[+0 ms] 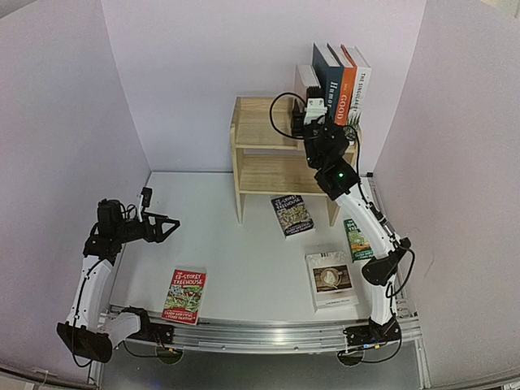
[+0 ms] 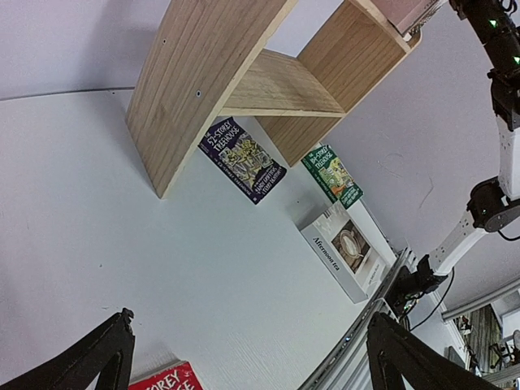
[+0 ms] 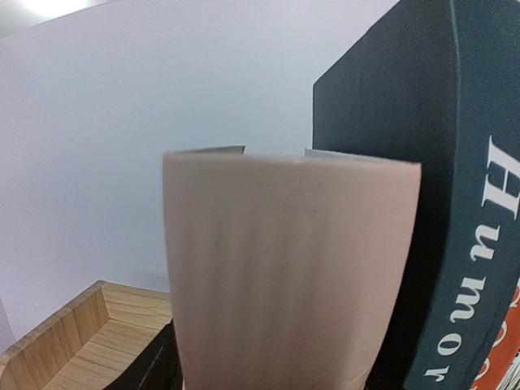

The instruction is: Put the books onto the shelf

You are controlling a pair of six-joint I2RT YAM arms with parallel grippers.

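- Near the front edge of the table [image 1: 244,260], towards its left corner, a thin red paperback [image 1: 184,296] lies flat with its glossy cover up. Towards the right corner lies a thicker, blocky white book with a coffee-cup cover [image 1: 331,279].
- The left gripper [image 1: 166,225] hovers over the table's left side, fingers spread wide and empty.
- Further back, a slim green paperback [image 1: 356,240] lies by the right edge beside the right arm. A purple paperback [image 1: 292,215] lies just in front of the shelf.
- The shelf [image 1: 260,122], pale grained pine with solid side panels, stands at the back edge.
- At the right end of its top board, four books stand upright: pinkish-white book [image 3: 284,268], navy book [image 1: 329,77], orange book [image 1: 348,81], white book [image 1: 361,73].
- The right gripper [image 1: 309,91] is at the matte pinkish-white book. I cannot tell whether its fingers clamp it.
- The step in hand is probably seating that book against the navy one. Next comes a clean retreat without tipping it, then one of the four flat books, whose thin edges look awkward to pick up.
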